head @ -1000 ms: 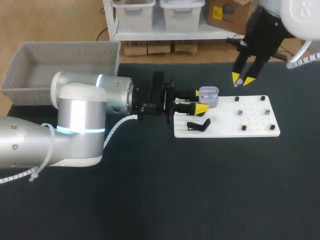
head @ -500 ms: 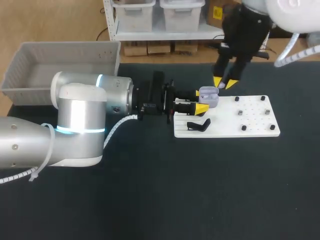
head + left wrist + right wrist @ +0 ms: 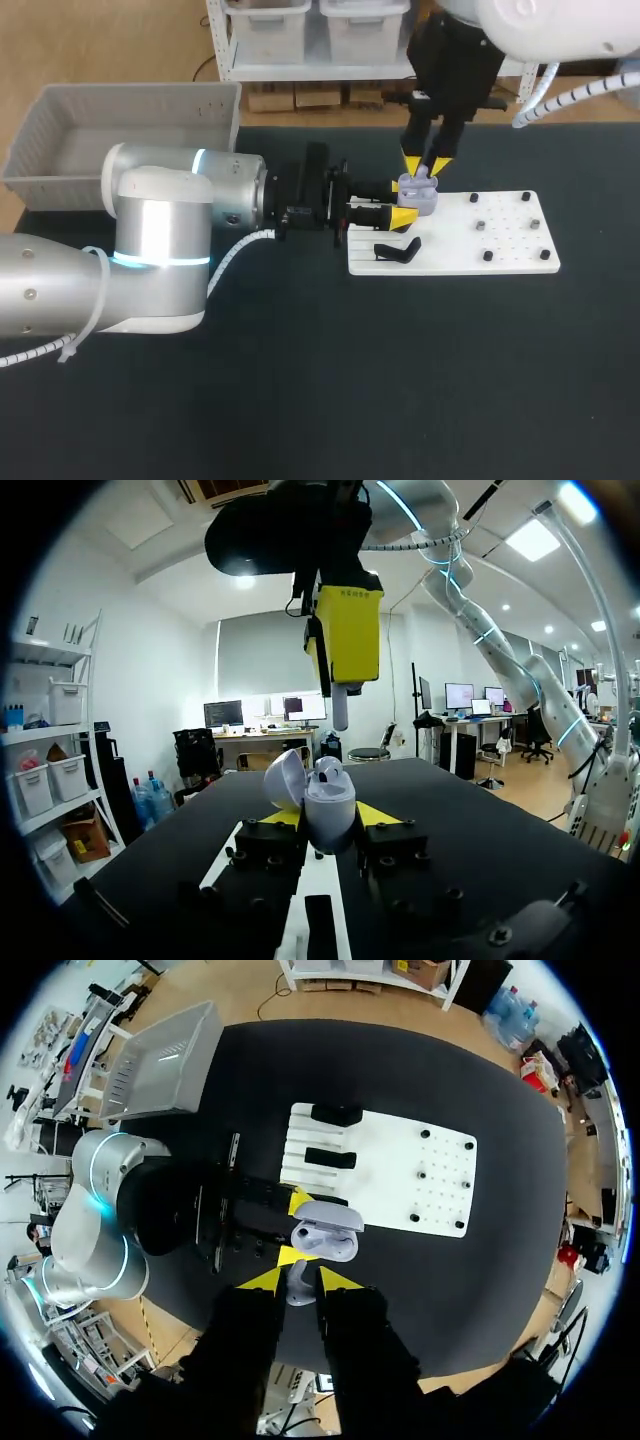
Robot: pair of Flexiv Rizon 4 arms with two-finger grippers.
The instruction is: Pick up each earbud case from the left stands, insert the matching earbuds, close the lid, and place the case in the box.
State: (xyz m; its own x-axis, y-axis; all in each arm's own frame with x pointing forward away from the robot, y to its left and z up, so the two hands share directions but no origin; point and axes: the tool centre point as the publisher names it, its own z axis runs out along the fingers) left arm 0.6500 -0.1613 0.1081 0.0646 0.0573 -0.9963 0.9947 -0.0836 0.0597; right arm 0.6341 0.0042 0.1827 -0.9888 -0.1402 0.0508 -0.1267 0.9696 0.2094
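Because the earbuds need an open mouth to drop into, my left gripper (image 3: 397,200) pinches the open lavender plastic earbud case (image 3: 418,193) from both sides. It holds the case level over the white pegged board (image 3: 500,250), near a black stand (image 3: 398,250). Directly above the case, not yet touching it, my right gripper (image 3: 425,168) nips a small pale earbud (image 3: 298,1285), stem down. Farthest off sits the grey plastic box (image 3: 60,150).

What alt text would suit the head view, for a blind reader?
The left gripper holds an open earbud case at a white board's edge; the right gripper hangs just above it with an earbud. A grey box sits back left.
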